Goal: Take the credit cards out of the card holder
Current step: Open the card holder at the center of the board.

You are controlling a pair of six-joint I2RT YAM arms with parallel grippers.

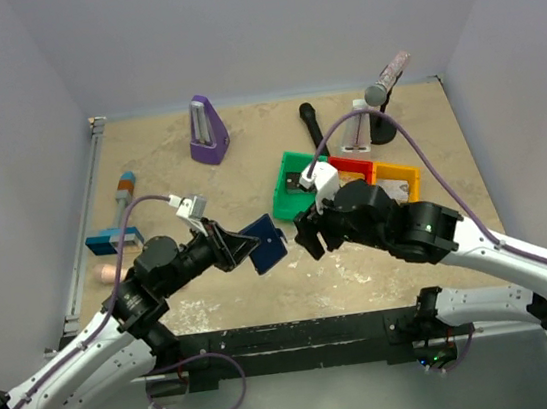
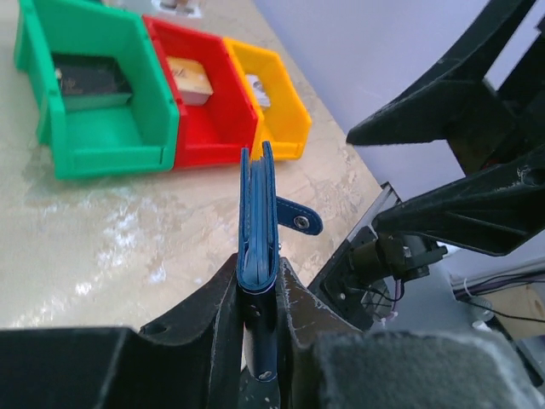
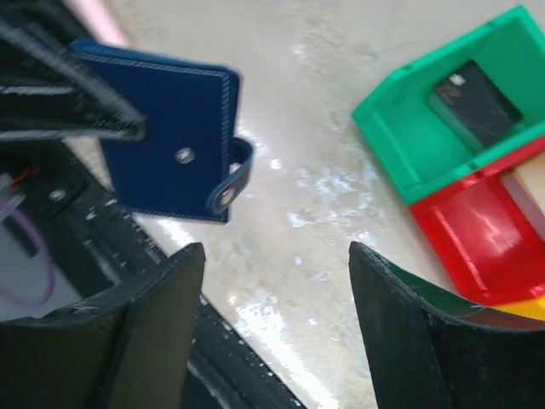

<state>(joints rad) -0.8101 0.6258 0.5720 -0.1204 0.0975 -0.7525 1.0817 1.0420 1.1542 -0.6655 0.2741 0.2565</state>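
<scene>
My left gripper [image 1: 237, 247] is shut on the fold edge of the dark navy card holder [image 1: 266, 243] and holds it upright above the table. It is seen edge-on in the left wrist view [image 2: 258, 213], closed, with its snap tab [image 2: 298, 220] undone and hanging free. No card sticks out of it. My right gripper [image 1: 308, 236] is open and empty just right of the holder, apart from it; the holder shows upper left of it in the right wrist view [image 3: 166, 128]. A tan card [image 2: 192, 77] lies in the red bin [image 2: 213, 128].
A green bin [image 2: 111, 136] holds a black flat rectangle [image 2: 89, 81], and a yellow bin [image 2: 285, 123] holds something pale. A purple metronome [image 1: 207, 130], a black handle [image 1: 310, 124] and a microphone stand [image 1: 380, 110] stand at the back. A blue object [image 1: 112, 241] lies at the left.
</scene>
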